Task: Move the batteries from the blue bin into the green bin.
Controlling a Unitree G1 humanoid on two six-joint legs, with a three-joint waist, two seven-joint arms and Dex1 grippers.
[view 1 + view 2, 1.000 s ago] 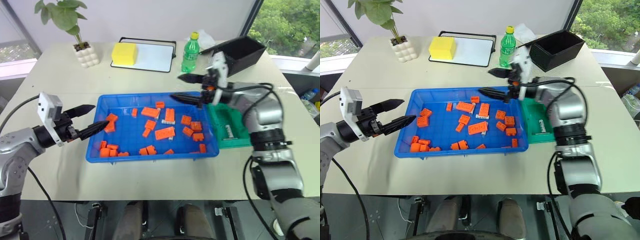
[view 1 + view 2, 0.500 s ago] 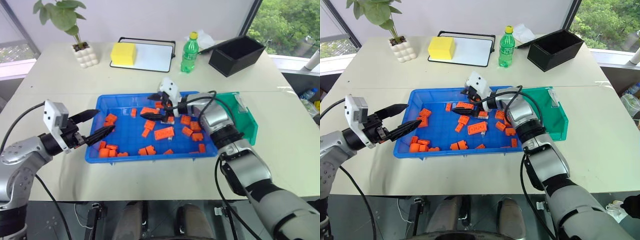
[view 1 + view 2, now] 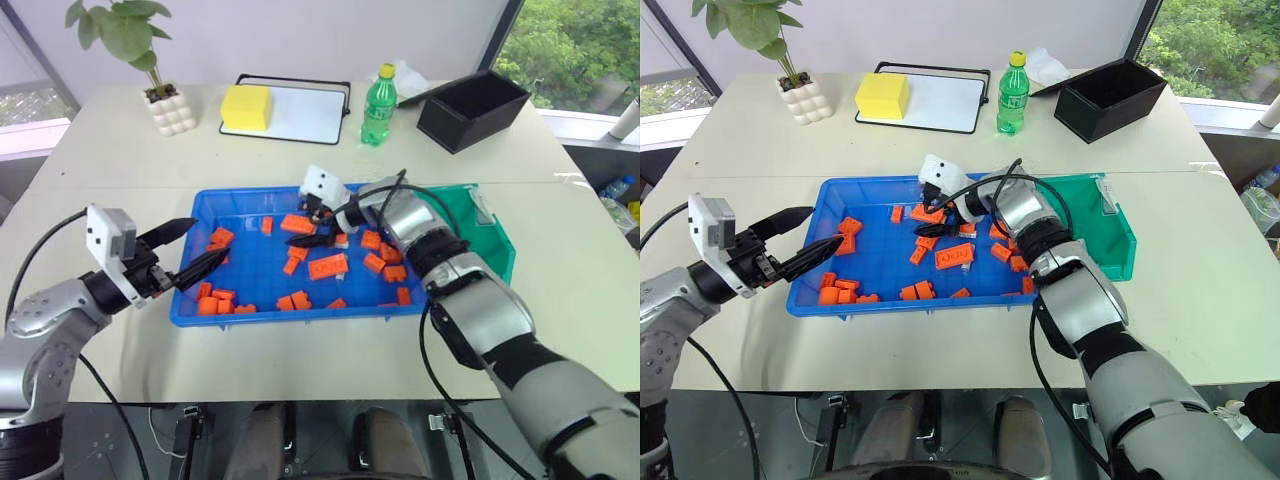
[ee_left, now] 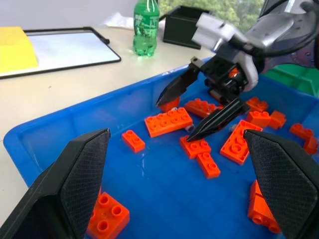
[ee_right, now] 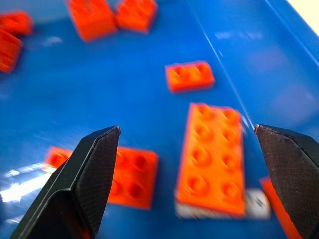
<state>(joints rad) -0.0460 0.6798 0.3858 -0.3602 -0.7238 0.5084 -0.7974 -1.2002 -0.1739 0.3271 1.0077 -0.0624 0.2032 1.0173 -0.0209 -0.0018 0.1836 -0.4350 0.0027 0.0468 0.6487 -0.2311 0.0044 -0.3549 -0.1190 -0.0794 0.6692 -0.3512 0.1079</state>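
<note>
One of the batteries [image 5: 256, 211] pokes out from under a long orange block [image 5: 212, 159] in the blue bin [image 3: 250, 300] — silvery-white with a dark mark, lying flat on the bin floor, right between the spread tips of the right gripper [image 3: 306, 229]. Its fingers [image 4: 219, 117] are wide open with nothing in them, and they hang just above the blocks in the far middle of the bin. More orange blocks [image 3: 225, 297] are scattered all over the bin floor. The green bin [image 3: 480, 225] sits touching the blue bin's right end, lying flat on the worktop. The left gripper [image 3: 190, 250] is at the bin's left rim, fingers [image 4: 75, 179] also well apart and empty. Further back on the worktop [image 3: 120, 160] — a green bottle [image 3: 379, 105], a black box [image 3: 472, 108], a yellow block on a whiteboard [image 3: 290, 110] and a potted plant [image 3: 140, 60]
</note>
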